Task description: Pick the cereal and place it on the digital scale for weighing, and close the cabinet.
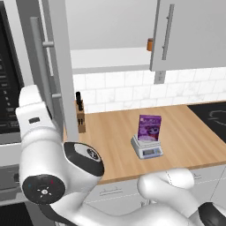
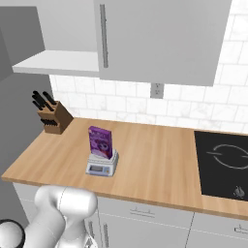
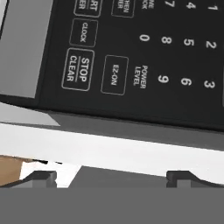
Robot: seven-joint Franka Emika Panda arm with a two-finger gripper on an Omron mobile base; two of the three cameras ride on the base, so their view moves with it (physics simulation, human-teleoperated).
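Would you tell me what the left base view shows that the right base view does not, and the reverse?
Left base view: an orange-brown jar inside the cabinet, its left door swung open, and a dark appliance panel. Right base view: the control marks near the cooktop's front edge. Shared: the cereal standing on the digital scale, the knife block, the wooden counter and the cooktop.
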